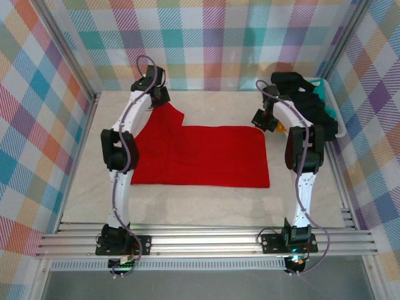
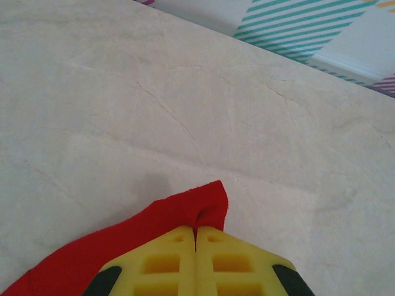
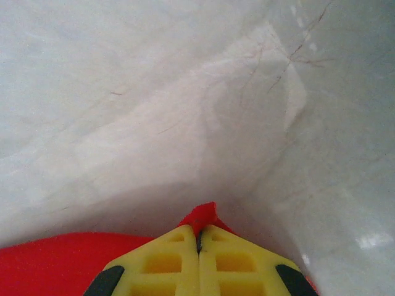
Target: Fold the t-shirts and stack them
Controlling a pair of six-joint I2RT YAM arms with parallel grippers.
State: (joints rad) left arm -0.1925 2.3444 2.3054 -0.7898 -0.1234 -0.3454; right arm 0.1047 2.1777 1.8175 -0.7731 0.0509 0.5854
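You had the red shirt [image 1: 206, 156] spread flat on the table [image 1: 206, 206], just left of the basket [image 1: 334, 115]. Your left gripper [image 2: 196, 230] was pinched fully together on the shirt corner farthest from the basket, with a small peak of red cloth poking out past the tips. Your right gripper [image 3: 199, 233] was likewise clamped tight on the corner closest to the basket, only a nub of fabric showing beyond it. The cloth looked thin, light and limp. I judged it would sag between the two grips and drag on the table rather than hold any shape, so you would need to carry both corners together and level. Those two corners seemed the right places to hold, though such shallow bites might slip if you pulled them apart
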